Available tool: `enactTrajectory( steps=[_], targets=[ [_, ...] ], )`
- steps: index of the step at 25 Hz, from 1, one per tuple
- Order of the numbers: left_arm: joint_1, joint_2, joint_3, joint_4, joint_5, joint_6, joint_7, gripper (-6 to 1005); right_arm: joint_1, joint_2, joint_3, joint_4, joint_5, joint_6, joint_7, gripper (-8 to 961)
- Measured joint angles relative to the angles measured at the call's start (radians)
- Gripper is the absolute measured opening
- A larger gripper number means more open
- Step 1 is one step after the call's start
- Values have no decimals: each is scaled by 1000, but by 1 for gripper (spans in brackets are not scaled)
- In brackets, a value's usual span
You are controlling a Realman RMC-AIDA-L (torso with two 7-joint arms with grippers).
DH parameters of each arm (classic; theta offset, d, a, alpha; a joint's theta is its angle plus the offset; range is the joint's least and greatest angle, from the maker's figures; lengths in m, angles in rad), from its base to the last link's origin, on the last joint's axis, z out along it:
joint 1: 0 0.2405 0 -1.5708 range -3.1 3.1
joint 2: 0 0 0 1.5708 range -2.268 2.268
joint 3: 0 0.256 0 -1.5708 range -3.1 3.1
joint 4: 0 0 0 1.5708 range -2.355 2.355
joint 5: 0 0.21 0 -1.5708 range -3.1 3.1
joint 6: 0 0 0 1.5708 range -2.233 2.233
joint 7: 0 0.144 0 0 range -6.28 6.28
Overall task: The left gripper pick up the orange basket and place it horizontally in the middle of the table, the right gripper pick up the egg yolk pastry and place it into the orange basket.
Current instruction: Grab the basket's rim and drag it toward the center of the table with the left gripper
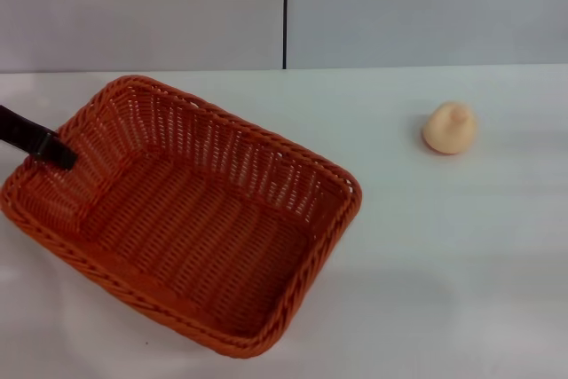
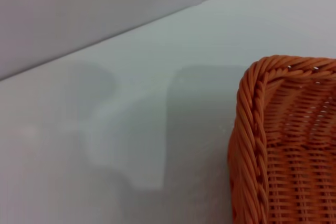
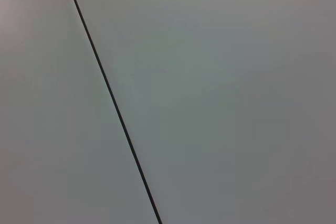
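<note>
The orange basket [image 1: 186,219] lies at a slant on the left half of the white table [image 1: 444,255], open side up and with nothing in it. My left gripper [image 1: 55,152] comes in from the left edge as a thin black tip and sits right at the basket's left rim. The left wrist view shows only a braided corner of the orange basket [image 2: 283,145] close up over the table. The egg yolk pastry [image 1: 449,128], a small pale peach ball, rests alone on the table at the far right. My right gripper is out of view.
A grey panelled wall [image 1: 399,6] with a dark vertical seam [image 1: 285,11] stands behind the table. The right wrist view shows only a grey panel [image 3: 220,98] crossed by a dark seam [image 3: 113,98].
</note>
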Motion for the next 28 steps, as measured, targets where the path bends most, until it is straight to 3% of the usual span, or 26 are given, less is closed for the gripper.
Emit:
enactTrajectory(
  steps=[6,12,18,23,28],
  targets=[
    [-7,-9,6,15,2,15,-10,175,7,0,-1,-1,-1,8,0,585],
    [-22,-9,-39,44,-4,17,-42,171,11,-1,-1,-4,-1,27,0,584],
    [-58,12,-97,50,-5,94,-141,167,22,-7,-1,-7,-2,35,0,584],
    [-67,-1,-197,76,-13,126,-225,168,30,-16,-1,-8,-6,41,0,584],
    [-36,-13,-219,110,-83,139,-290,169,33,-27,-1,-11,-6,49,0,584]
  ],
)
